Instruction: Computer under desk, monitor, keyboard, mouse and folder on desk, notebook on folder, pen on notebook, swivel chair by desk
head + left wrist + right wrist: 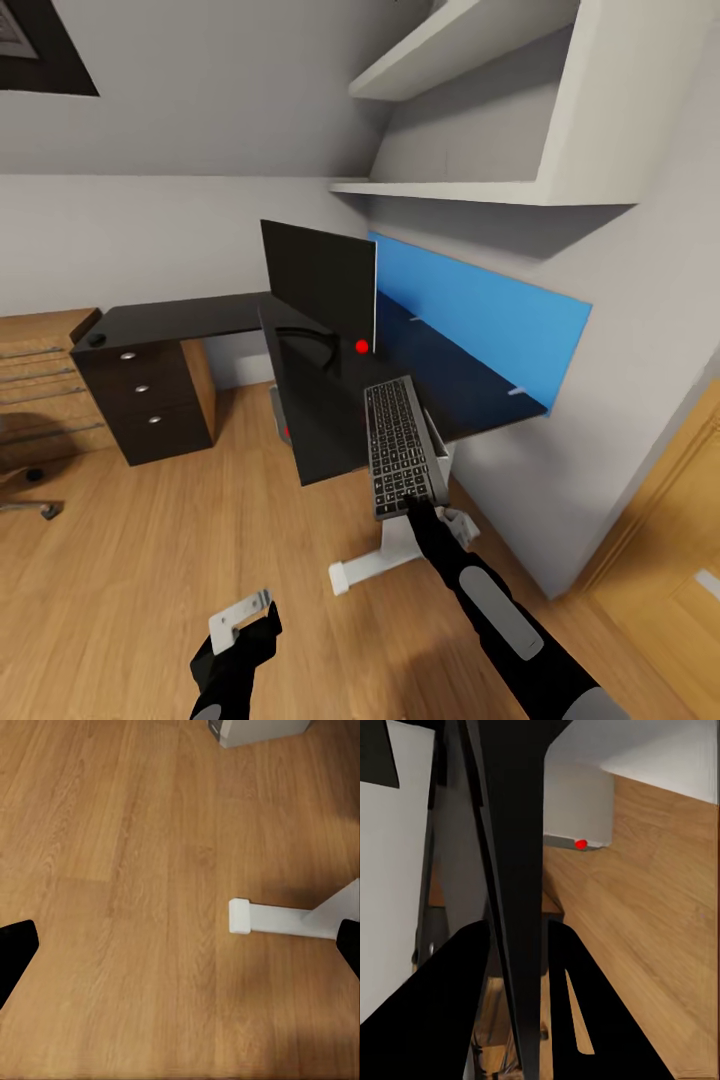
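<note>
Glossy black desk (200, 318) (light wood floor (130, 560) below); right end effector (412, 503) grips keyboard (397, 440), left end effector (243, 618) open.

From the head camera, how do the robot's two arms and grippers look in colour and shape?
Both arms are glossy black. The right arm carries grey oval panels along its length. The left gripper has black fingers and a flat pale grey plate on top; the right gripper looks black and slender.

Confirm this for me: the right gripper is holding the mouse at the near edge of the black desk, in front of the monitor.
Not the mouse. The head view shows the right gripper shut on the keyboard, holding it at the near edge of the black desk, in front of the monitor. The mouse sits at the desk's far left end, above the drawers.
</note>
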